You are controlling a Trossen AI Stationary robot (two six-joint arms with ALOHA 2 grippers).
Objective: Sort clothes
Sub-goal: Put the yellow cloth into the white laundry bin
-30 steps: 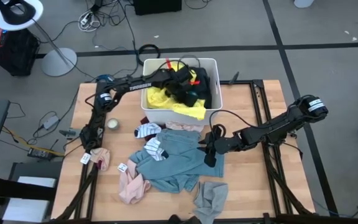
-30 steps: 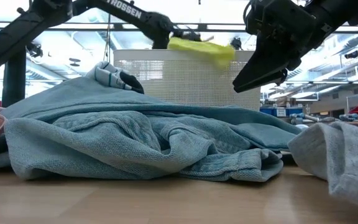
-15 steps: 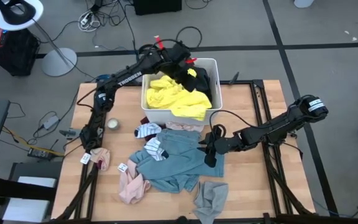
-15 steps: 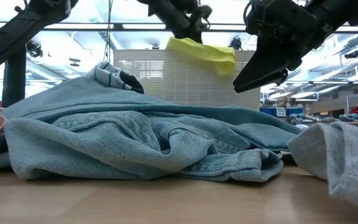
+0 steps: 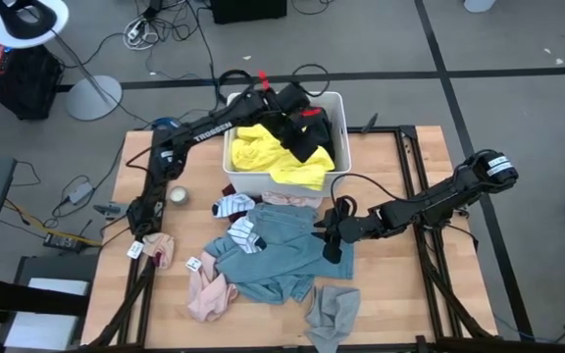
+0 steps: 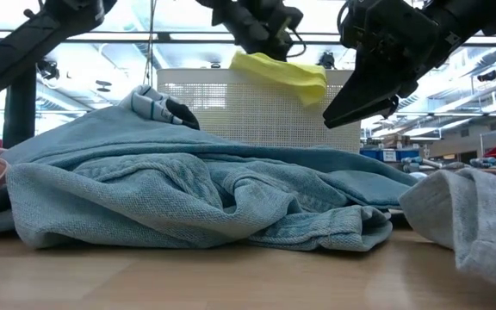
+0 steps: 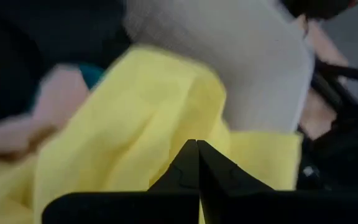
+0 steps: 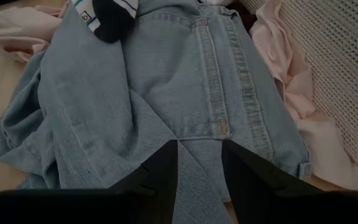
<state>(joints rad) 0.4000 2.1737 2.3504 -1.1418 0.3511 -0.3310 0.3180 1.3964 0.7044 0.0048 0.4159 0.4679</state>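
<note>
Yellow garment (image 5: 281,157) sat in the bin (image 5: 333,100); left gripper (image 7: 196,163), fingers together, empty, should've opened wide first; right gripper (image 8: 199,163) hovered apart.

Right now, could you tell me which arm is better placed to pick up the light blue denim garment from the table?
The right. The right gripper hangs open directly over the denim garment, while the left gripper, fingers together, is over the white bin with the yellow garment.
</note>
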